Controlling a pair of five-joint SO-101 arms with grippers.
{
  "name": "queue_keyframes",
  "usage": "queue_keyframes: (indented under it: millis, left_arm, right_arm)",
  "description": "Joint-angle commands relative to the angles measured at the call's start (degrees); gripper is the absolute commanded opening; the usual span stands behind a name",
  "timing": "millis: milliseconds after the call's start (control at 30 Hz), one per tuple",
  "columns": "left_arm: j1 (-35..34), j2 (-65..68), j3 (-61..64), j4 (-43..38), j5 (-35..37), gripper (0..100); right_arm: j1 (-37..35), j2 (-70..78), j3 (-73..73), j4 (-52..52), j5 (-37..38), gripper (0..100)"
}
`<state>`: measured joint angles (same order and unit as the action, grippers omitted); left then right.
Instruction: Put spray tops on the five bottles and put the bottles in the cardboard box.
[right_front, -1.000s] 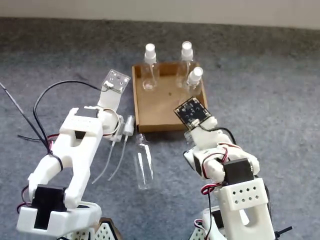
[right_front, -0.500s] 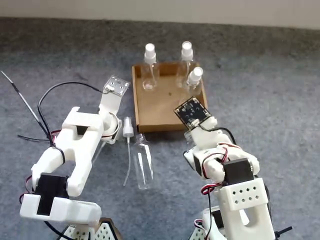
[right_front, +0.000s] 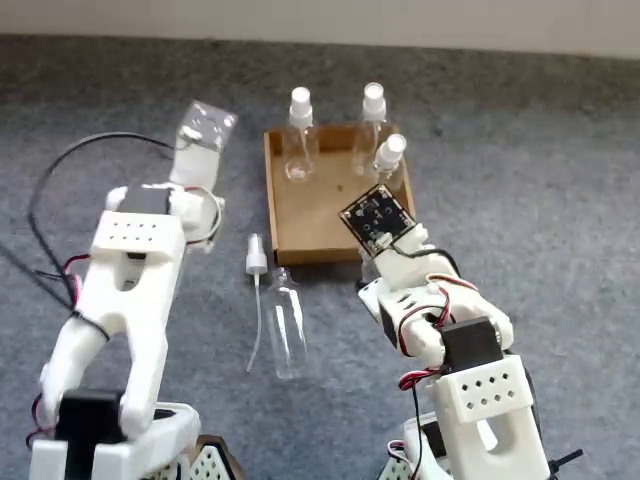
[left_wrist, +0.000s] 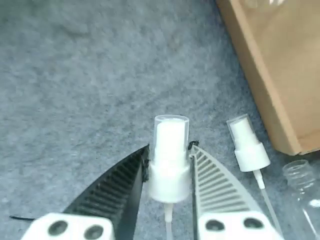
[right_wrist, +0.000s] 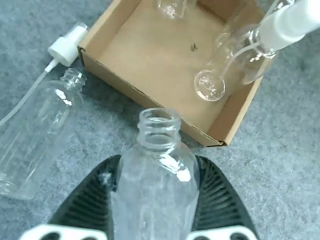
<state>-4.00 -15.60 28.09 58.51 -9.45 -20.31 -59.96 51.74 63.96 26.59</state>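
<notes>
My left gripper (left_wrist: 169, 156) is shut on a white spray top (left_wrist: 170, 165) and holds it above the grey carpet, left of the cardboard box (right_front: 273, 205). My right gripper (right_wrist: 157, 172) is shut on an open clear bottle (right_wrist: 156, 165), held upright just in front of the box's near wall. A second open bottle (right_front: 285, 322) lies on the carpet. A loose spray top (right_front: 256, 263) with its long tube rests beside that bottle's neck. Three capped bottles (right_front: 300, 135) (right_front: 372, 122) (right_front: 387, 165) stand in the box.
The carpet reaches a pale edge at the back. Black cables (right_front: 60, 190) loop beside the left arm. Bare brown floor (right_front: 315, 215) shows in the near half of the box.
My left arm has lifted one spray top off the carpet and swung back and left with it, leaving one top beside the lying bottle. The right arm has shifted slightly left.
</notes>
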Motion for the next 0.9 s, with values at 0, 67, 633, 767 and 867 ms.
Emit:
queue_keyframes:
  millis: [0,67,633,767,867]
  left_arm:
    - [-0.9,-13.4,-10.2,6.2,2.4,3]
    - [-0.6,-17.6,-14.4,7.8,5.0,3]
    - [15.1,-23.5,-34.5,-0.1,15.1,3]
    - [18.7,-23.4,-33.6,-3.2,15.1,3]
    - [21.8,-23.4,-31.9,-6.8,15.2,2]
  right_arm:
    - [-0.4,-0.7,-0.5,0.7,-0.4,0.3]
    - [-2.9,-0.7,-0.4,-4.3,-2.3,0.3]
    - [-18.6,-0.9,20.9,-48.4,-16.4,0.3]
    - [-18.6,-6.5,23.8,-48.7,-16.4,0.3]
    - [-18.6,-13.8,25.5,-46.4,-16.5,0.3]
